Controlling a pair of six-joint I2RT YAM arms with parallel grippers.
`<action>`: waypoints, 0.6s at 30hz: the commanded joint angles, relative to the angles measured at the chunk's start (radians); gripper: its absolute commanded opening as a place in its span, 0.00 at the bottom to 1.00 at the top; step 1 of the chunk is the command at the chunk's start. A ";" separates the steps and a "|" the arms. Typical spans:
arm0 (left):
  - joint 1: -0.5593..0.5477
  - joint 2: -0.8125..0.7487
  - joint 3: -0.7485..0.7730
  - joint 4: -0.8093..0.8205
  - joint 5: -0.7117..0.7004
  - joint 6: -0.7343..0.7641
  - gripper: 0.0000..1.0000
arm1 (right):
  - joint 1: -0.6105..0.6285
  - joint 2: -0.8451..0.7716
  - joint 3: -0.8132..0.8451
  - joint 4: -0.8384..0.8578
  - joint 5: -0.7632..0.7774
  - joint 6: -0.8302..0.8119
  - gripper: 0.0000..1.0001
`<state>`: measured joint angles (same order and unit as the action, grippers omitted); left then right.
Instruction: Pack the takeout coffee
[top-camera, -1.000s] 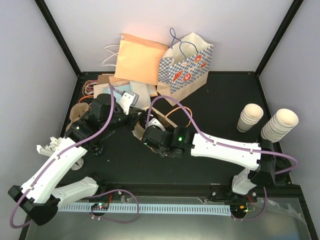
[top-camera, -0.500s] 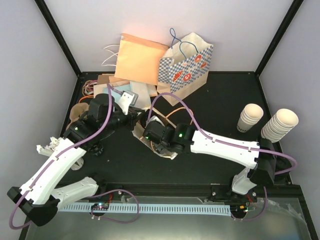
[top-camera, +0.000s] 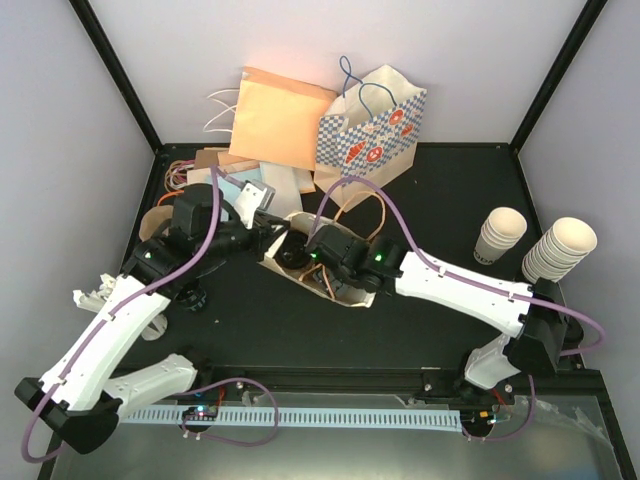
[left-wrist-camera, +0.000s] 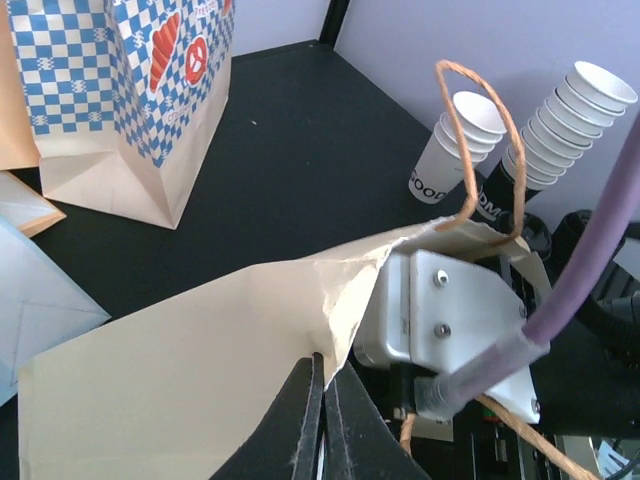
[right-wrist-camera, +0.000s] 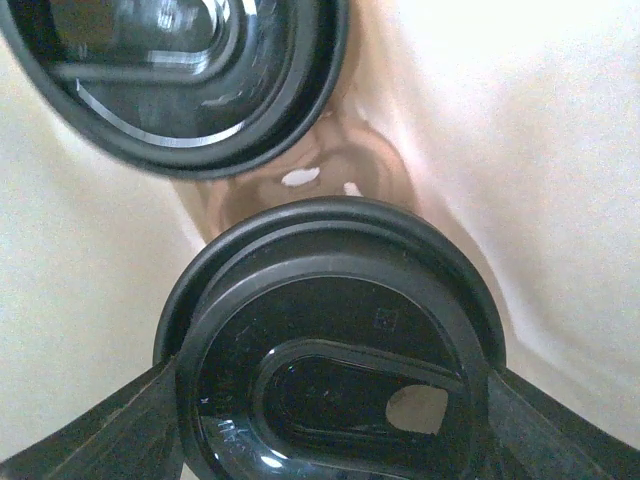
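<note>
Takeout coffee (right-wrist-camera: 335, 345): inside paper bag (left-wrist-camera: 180, 340), grasped by right hand (right-wrist-camera: 330, 425). Left hand (left-wrist-camera: 322, 385): clenched on the bag's rim. Step: placement. Next, likely: seat it upright beside second lidded cup (right-wrist-camera: 180, 70), then release.

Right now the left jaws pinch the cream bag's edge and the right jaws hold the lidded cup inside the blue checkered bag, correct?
No: the lidded cup is inside that cream bag, not the checkered bag; the top external view shows it.
</note>
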<state>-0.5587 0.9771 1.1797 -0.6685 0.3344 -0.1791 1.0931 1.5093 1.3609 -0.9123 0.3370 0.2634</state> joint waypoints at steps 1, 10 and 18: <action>0.065 -0.006 0.025 0.027 0.139 -0.027 0.02 | -0.003 -0.025 -0.032 0.015 -0.036 -0.063 0.64; 0.117 0.018 0.015 0.000 0.237 -0.028 0.02 | -0.059 -0.008 -0.042 0.029 -0.183 -0.078 0.64; 0.135 0.028 0.010 -0.023 0.255 -0.033 0.22 | -0.059 0.037 0.000 0.059 -0.167 -0.112 0.63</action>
<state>-0.4362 1.0096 1.1793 -0.6769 0.5465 -0.2035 1.0367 1.5242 1.3117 -0.8871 0.1783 0.1780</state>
